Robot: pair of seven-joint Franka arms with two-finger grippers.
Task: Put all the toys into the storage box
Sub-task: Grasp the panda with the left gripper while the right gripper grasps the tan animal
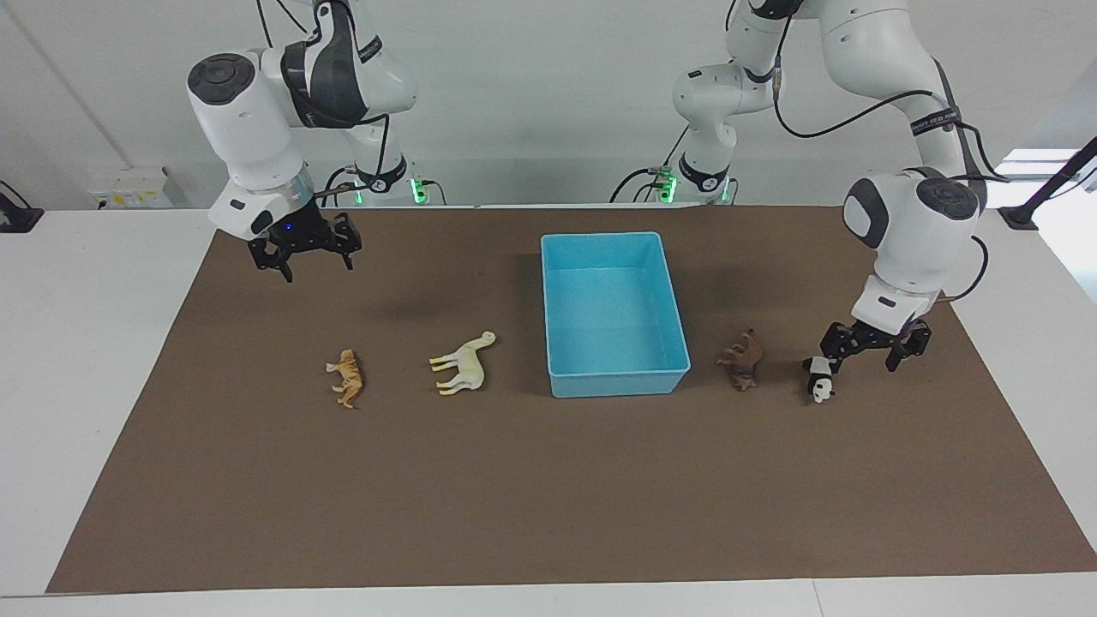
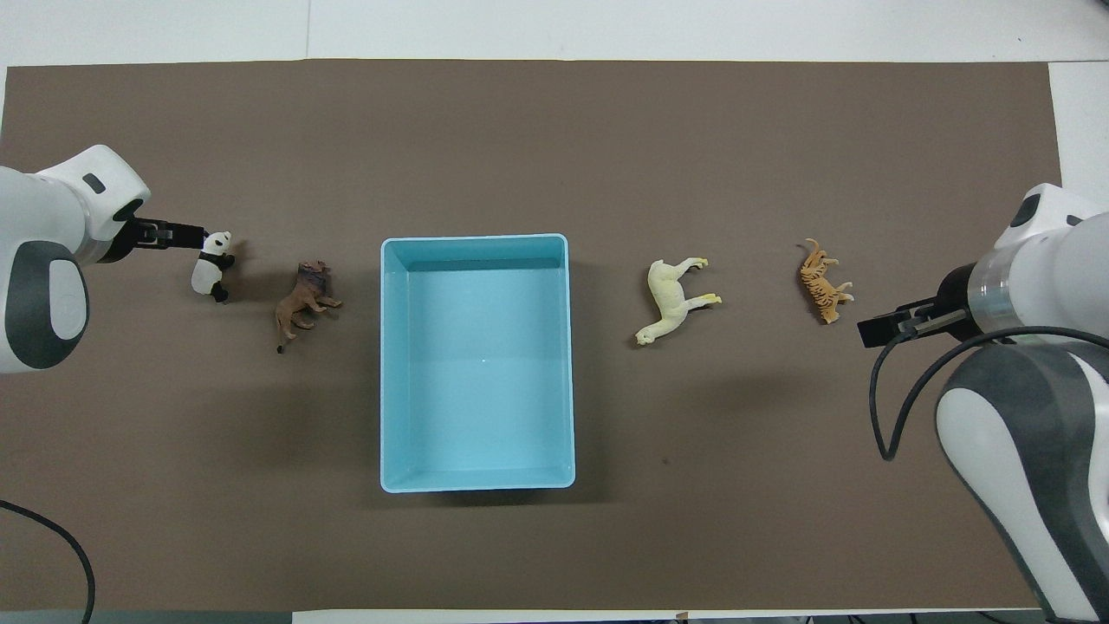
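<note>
Facing view shows the panda (image 1: 819, 378) lying on the desk, at the left arm's end, by the brown toy (image 1: 743, 361). It looks light, hard and slippery; pinch its round middle. The left tool (image 1: 867, 360), released, is low beside it. Overhead view hides that height. The right tool (image 1: 315, 265) hangs released.

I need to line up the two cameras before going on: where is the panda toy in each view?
Facing view: the panda lies on the brown mat at the left arm's end, under the left gripper.
Overhead view: the panda lies at the gripper's tip.
Shared landmark: the blue box mid-table; the brown animal lies between it and the panda.
</note>
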